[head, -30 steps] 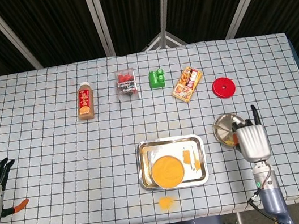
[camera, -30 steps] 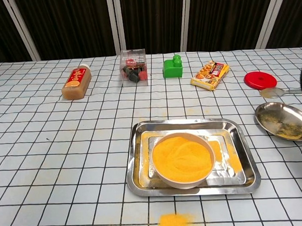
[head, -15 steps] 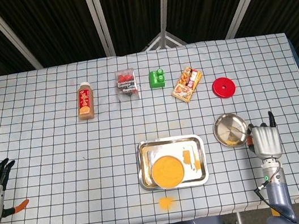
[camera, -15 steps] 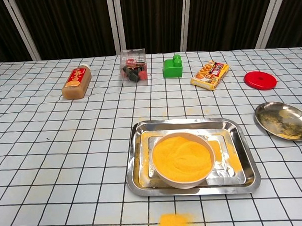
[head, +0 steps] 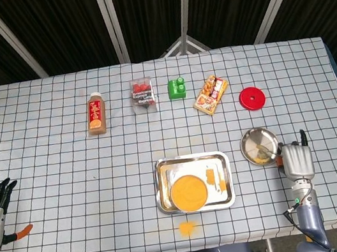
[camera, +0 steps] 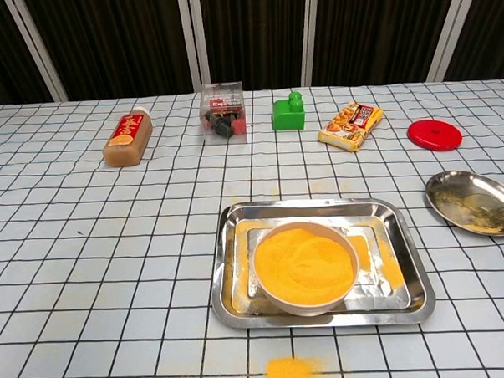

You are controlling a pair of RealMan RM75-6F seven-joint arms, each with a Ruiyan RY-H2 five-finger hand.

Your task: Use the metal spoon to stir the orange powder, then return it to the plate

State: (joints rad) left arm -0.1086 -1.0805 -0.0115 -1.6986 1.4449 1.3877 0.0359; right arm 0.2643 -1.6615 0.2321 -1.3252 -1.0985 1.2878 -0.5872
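Right hand (head: 296, 159) has withdrawn from over the plate (head: 249, 141) to just beside its near-right edge, still holding the spoon's handle, finger spread indeterminate; metal spoon (camera: 487, 205) now lies in the plate, left of the hand, so return step appears nearly complete.

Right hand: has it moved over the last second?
Yes. The right hand has pulled back from over the plate to its right, nearer the table's front edge.
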